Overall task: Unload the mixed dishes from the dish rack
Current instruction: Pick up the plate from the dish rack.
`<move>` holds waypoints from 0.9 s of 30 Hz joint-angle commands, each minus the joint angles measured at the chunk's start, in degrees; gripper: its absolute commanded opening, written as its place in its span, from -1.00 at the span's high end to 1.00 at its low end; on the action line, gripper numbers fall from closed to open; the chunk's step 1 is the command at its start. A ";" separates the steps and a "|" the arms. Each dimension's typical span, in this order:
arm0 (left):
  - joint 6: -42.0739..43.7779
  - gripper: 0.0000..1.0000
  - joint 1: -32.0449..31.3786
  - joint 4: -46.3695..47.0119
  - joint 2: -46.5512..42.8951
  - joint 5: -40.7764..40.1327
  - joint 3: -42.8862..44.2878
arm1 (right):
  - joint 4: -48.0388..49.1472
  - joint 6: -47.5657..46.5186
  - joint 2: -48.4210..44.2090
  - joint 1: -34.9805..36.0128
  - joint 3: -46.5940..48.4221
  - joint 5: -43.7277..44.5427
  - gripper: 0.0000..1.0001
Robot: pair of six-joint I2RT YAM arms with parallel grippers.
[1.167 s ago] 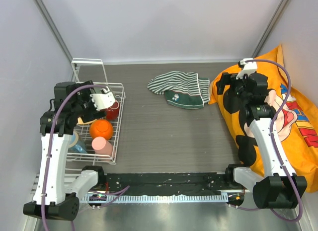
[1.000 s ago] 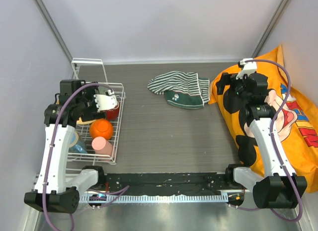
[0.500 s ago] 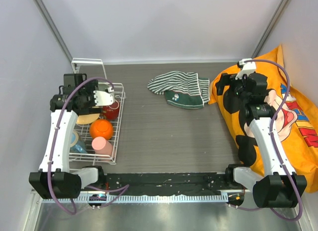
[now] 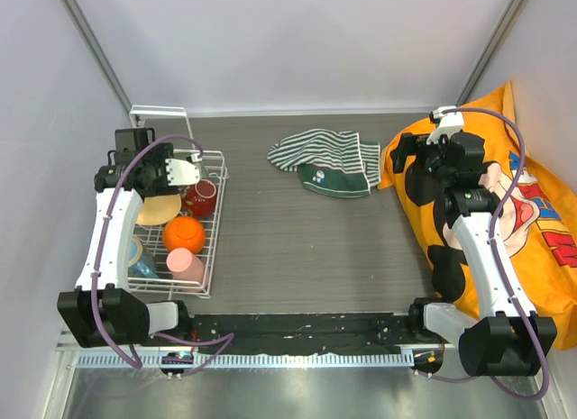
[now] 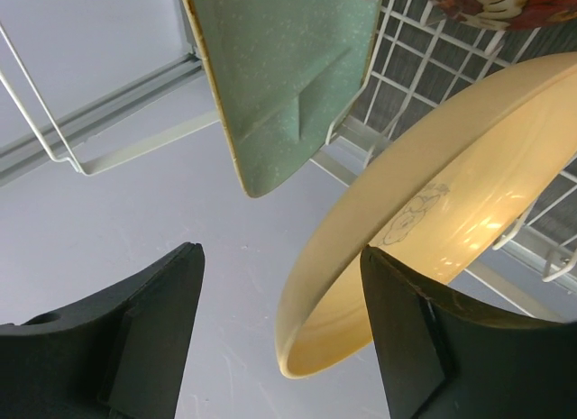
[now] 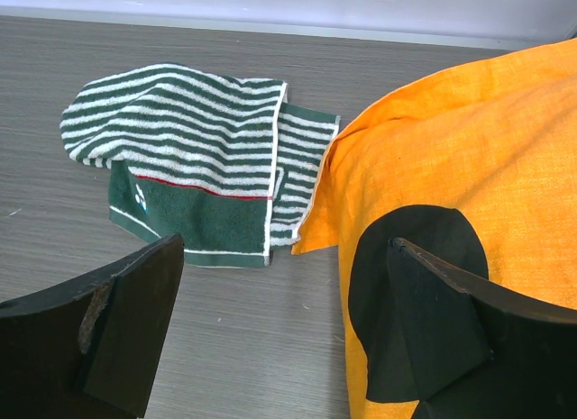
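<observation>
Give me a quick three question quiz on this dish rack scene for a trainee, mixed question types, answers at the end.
1. True or false: the left hand is shut on the tan plate.
2. What lies ahead of the right hand? A) striped cloth B) spoon C) bottle
3. Which dish sits at the near end of the dish rack?
Key: 1 false, it is open; 2 A; 3 the pink cup.

The white wire rack [image 4: 219, 223] sits at the bench's [image 4: 297, 248] left edge. It holds a tilted tan plate [image 5: 433, 221], a green tray [image 5: 288, 68] on edge, a red bowl [image 4: 202, 199], an orange mug [image 4: 184, 234] and a pink cup [image 4: 185, 265].
</observation>
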 commanded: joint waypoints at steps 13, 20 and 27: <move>2.56 0.34 0.47 5.16 -1.49 -1.74 -1.64 | 1.15 -0.63 0.47 0.07 2.43 -0.31 -0.98; 4.05 0.59 0.38 4.81 -3.78 -1.12 -1.12 | 1.15 -0.72 0.65 0.07 2.34 -0.31 -0.98; 3.88 0.76 0.39 2.53 -5.10 -0.59 0.47 | 1.15 -0.72 0.74 0.07 2.34 -0.31 -0.98</move>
